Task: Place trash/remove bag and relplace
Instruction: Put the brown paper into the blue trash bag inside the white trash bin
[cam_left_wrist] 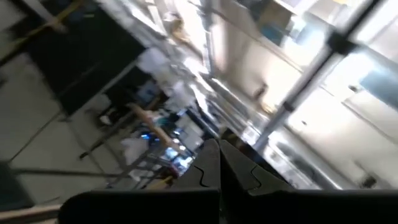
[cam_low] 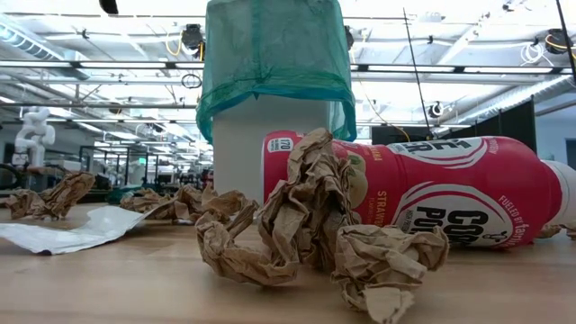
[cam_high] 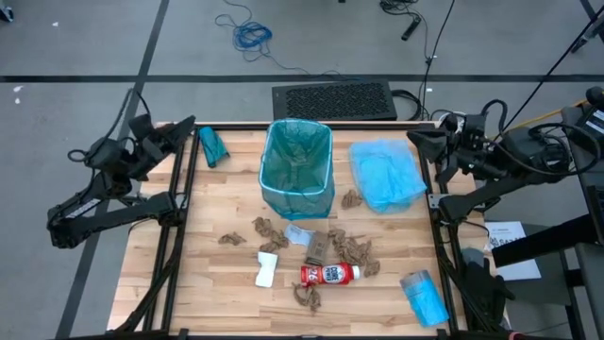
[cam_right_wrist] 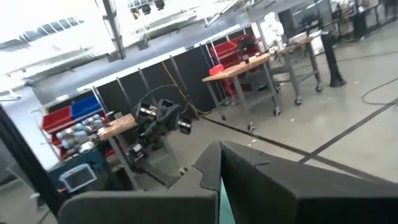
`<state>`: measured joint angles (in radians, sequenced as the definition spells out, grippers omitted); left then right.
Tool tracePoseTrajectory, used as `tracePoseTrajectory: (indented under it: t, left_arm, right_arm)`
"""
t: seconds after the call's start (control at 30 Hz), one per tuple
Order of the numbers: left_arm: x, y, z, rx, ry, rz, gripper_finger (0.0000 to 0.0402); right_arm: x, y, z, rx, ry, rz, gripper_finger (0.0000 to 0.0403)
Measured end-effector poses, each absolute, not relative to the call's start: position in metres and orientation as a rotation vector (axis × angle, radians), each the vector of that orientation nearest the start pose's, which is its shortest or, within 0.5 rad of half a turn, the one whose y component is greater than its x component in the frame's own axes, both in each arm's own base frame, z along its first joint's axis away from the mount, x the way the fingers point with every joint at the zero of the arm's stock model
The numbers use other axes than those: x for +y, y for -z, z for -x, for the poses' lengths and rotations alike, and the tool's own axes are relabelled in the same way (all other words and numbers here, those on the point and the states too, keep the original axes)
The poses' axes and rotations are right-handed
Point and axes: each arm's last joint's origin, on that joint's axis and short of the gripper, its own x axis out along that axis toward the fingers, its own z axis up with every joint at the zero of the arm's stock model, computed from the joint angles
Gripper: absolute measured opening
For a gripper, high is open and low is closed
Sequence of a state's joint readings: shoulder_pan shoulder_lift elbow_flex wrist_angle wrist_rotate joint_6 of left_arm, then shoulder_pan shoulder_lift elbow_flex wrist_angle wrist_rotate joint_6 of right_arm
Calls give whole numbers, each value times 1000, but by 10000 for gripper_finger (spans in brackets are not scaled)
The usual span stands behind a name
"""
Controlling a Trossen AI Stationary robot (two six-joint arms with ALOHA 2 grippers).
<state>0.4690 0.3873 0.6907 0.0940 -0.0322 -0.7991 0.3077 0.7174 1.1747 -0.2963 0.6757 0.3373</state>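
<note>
Several crumpled paper wads (cam_high: 354, 251) and a bottle (cam_high: 329, 274) lie on the table (cam_high: 217, 283) before the lined bin (cam_high: 297, 168). The wads look light and squashable anywhere; the bottle looks slick, best pinched across its middle. Both arms are moving at the table's far corners, the left gripper's (cam_left_wrist: 219, 163) and right gripper's (cam_right_wrist: 219, 163) jaws shut on nothing.

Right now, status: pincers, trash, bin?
Left pincer shut, moving at table's back-left edge. Right pincer shut, moving at back-right. Trash unpicked: paper wads, bottle, white packet lie in front of bagged bin. Nothing blocking.

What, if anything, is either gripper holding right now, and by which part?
Nothing is held. The left gripper and right gripper are both shut on nothing, moving at the table's far corners. The bottle and paper wads lie untouched on the table.
</note>
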Motion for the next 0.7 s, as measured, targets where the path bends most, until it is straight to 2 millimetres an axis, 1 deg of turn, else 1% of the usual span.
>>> tracePoseTrajectory:
  t: [0.1,0.3,0.37,0.43,0.5,0.63,0.7]
  left_arm:
    - [38,-372,-78,-523,-263,646,0]
    - [45,-380,-97,-387,-205,624,0]
    - [48,-381,-106,-317,-203,609,0]
    - [51,-379,-113,-246,-217,595,0]
    - [54,-376,-119,-197,-236,569,0]
    - [57,-374,-122,-181,-274,496,0]
    - [58,-375,-122,-184,-307,464,0]
  right_arm:
    - [13,-462,-100,-170,345,-401,0]
    - [9,-492,-90,-92,372,-366,0]
    - [7,-495,-90,-24,399,-361,0]
    - [6,-489,-91,86,444,-369,0]
    - [5,-477,-92,217,502,-392,0]
    - [4,-451,-99,484,547,-414,0]
    - [5,-441,-105,575,543,-396,0]
